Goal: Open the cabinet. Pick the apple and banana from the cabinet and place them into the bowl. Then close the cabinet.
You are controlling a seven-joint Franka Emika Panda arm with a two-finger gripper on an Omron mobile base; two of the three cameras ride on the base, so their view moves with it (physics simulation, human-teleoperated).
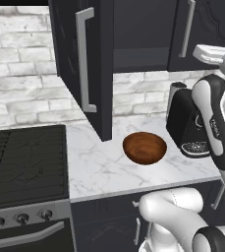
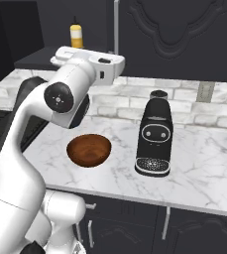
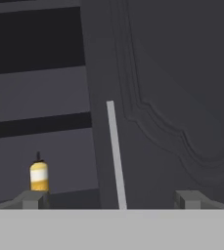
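Observation:
The black wall cabinet [image 1: 138, 34] has its left door [image 1: 84, 64] swung wide open and its right door [image 3: 177, 97] shut. In the hand view my gripper [image 3: 111, 200] is open, its two fingertips [image 3: 33, 199] far apart. It faces the right door's silver bar handle [image 3: 116, 156], which stands in line with the gap ahead. Nothing is held. The reddish-brown wooden bowl [image 1: 144, 147] sits empty on the marble counter below, also seen in the right base view [image 2: 88, 150]. The apple and the banana are out of view.
A yellow bottle [image 3: 39, 176] stands on the cabinet's lower shelf [image 2: 40, 59]. A black coffee machine [image 2: 154, 134] is right of the bowl. A stove [image 1: 25, 162] lies left of the counter [image 1: 99, 167]. The open door hangs over the counter's left part.

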